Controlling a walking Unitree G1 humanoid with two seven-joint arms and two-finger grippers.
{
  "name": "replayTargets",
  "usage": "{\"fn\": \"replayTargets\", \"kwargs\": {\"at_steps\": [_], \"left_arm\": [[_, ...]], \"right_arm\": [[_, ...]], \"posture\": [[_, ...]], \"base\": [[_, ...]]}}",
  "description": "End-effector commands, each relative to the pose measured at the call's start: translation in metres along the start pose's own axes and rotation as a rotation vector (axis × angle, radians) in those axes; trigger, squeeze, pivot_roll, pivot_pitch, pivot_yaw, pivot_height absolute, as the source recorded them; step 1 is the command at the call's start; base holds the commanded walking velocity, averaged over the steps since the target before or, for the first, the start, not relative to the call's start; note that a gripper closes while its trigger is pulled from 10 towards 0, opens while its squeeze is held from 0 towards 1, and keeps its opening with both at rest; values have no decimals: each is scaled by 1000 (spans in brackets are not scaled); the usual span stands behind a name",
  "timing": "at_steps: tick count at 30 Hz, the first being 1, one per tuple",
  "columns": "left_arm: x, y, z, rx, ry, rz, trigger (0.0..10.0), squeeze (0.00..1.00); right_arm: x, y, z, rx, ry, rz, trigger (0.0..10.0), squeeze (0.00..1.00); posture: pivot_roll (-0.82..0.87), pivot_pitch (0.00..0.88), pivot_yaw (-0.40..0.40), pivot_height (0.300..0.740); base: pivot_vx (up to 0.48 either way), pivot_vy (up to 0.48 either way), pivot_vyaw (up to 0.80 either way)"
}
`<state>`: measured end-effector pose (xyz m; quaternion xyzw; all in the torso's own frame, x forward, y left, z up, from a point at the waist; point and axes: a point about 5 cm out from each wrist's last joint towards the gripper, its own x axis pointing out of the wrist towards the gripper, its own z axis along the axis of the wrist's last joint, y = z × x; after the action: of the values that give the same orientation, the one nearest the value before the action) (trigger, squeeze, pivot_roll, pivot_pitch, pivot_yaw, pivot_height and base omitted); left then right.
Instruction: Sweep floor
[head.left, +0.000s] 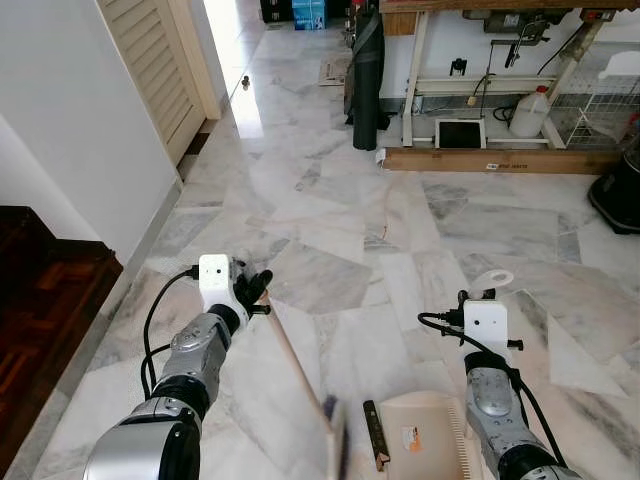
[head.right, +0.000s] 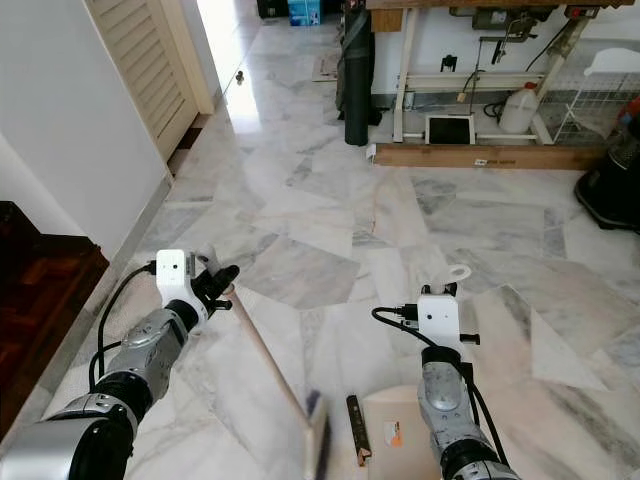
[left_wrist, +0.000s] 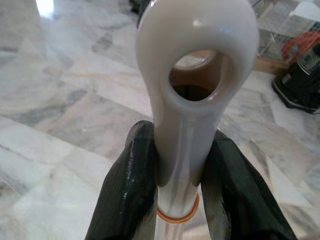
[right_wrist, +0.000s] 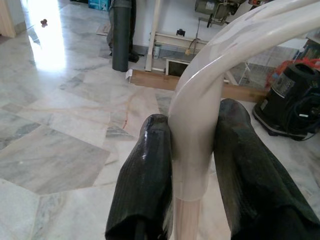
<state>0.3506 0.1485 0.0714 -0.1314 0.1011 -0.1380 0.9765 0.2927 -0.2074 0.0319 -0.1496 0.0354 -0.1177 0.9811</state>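
Note:
My left gripper (head.left: 255, 290) is shut on the top of a broom's wooden stick (head.left: 295, 360), low on the left above the marble floor. The stick slants down to the broom head (head.left: 335, 440) at the bottom edge. In the left wrist view both black fingers (left_wrist: 132, 190) clamp a cream handle end (left_wrist: 192, 75) with a hanging hole. On the right, my right gripper (right_wrist: 192, 165) is shut on the dustpan's upright cream handle (right_wrist: 200, 125), whose white loop (head.left: 490, 280) shows above the wrist. The beige dustpan (head.left: 425, 440) lies on the floor beside the broom head.
A white wall, a louvred door (head.left: 160, 70) and a dark wooden step (head.left: 40, 300) stand on the left. At the back are a workbench with a wooden plank (head.left: 500, 160), a dark upright bag (head.left: 367, 80), a white jug (head.left: 530, 112) and a black vacuum (head.left: 615, 195).

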Motion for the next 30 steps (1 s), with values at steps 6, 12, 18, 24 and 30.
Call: {"fn": "replayTargets", "kwargs": {"at_steps": [6,12,18,24,30], "left_arm": [[-3,-1,-14,-150,44,-11,10000,0],[0,-3,-6,-288,-7,-40,10000,0],[2,1,5,-379,-60,-63,10000,0],[1,12,28,-339,-171,-36,10000,0],[-9,31,51,-91,-289,93,10000,0]], "right_arm": [[-11,8,-12,3,56,20,10000,0],[-9,9,-10,7,47,23,10000,0],[-7,9,-8,7,47,23,10000,0],[-5,10,-7,9,48,24,10000,0],[-4,10,-6,10,50,25,10000,0]], "posture": [[11,92,106,740],[14,74,103,740],[23,55,101,740],[27,42,101,740],[42,43,93,740]], "base": [[0,0,0],[0,0,0],[0,0,0],[0,0,0],[0,0,0]]}}
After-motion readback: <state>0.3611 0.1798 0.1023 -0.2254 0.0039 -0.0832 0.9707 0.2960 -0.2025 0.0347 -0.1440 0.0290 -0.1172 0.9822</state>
